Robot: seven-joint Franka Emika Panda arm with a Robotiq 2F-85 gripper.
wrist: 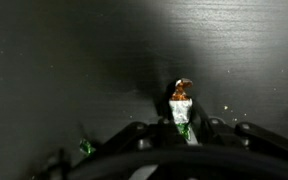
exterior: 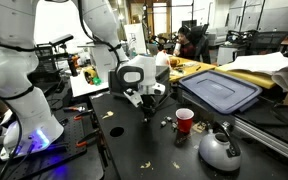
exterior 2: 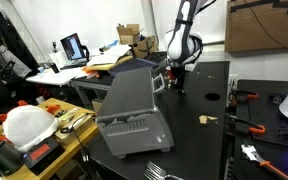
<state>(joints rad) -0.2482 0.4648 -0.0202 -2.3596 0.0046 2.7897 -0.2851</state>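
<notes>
The gripper [wrist: 184,130] is filling the bottom of the wrist view, its jaws pinching together on a small brown-tipped wrapped piece [wrist: 181,96]. The piece is lying flat between the fingertips, down on the black table [wrist: 64,60], near a red cup [exterior: 185,121].

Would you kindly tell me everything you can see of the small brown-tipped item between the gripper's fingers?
The small item is slim, with a brown tip on a white and green body that looks like a wrapper. It lies roughly flat on the dark table, between the fingertips of the gripper, which flank it closely; whether they press it is unclear. Its other end is hidden by them.
</notes>
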